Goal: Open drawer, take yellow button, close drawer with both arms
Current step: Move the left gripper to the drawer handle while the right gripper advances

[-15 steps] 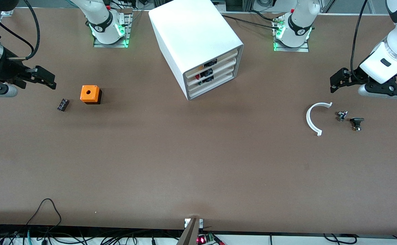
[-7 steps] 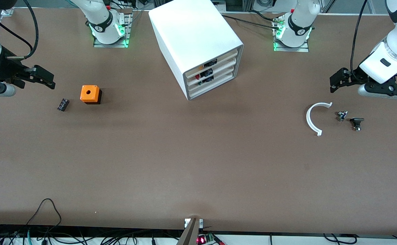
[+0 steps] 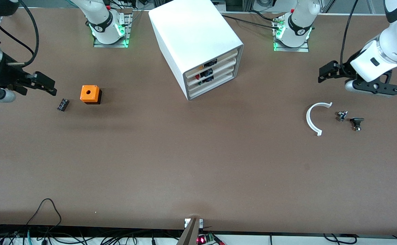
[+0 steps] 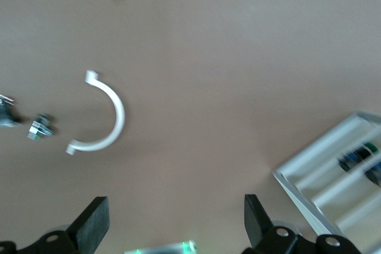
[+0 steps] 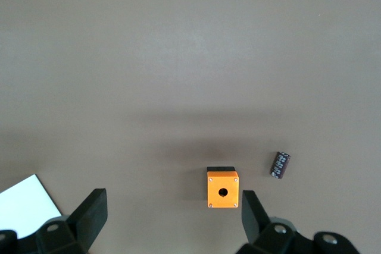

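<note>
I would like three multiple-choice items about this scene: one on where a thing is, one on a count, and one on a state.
1. Where does the orange cube lie?
A. toward the right arm's end of the table
B. on top of the cabinet
C. inside a drawer

2. How many drawers does the white cabinet have?
A. two
B. three
C. six

3. What is the state of the highest drawer?
A. pulled fully out
B. lying on the table
C. pushed in, not yet opened

Answers:
1 A: the cube sits on the table beside a small black part, below the right gripper.
2 B: three cream fronts are stacked in the cabinet's face.
3 C: its front is level with the other two; both the right gripper and the left gripper hang open and apart from it.
</note>
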{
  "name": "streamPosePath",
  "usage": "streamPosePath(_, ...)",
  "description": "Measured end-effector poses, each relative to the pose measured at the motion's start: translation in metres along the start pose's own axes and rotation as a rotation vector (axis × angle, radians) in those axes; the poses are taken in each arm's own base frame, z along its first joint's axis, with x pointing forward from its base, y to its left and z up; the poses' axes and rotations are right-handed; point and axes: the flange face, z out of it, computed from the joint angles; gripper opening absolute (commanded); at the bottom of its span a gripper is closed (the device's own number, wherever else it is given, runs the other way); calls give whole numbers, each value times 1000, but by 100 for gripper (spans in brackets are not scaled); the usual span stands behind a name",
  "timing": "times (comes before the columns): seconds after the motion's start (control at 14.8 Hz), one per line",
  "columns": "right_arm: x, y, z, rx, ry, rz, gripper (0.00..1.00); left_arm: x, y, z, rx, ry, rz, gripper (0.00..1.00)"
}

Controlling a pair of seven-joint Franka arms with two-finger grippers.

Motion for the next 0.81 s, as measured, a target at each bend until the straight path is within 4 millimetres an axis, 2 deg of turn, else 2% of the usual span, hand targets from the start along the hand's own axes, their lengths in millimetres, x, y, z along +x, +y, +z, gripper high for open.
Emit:
streamPosePath(0.34,15,1,44,-1,-80,-10,100,-1,46,25,-154,-115,58,100)
streamPosePath(0.61,27,0,79,-1,-140,-11,100,11,60,56,-311,-223,67,100)
streamPosePath(0.81,36,-5,98,2,-155,-18,100,21,67,89,-376,-298,140,100)
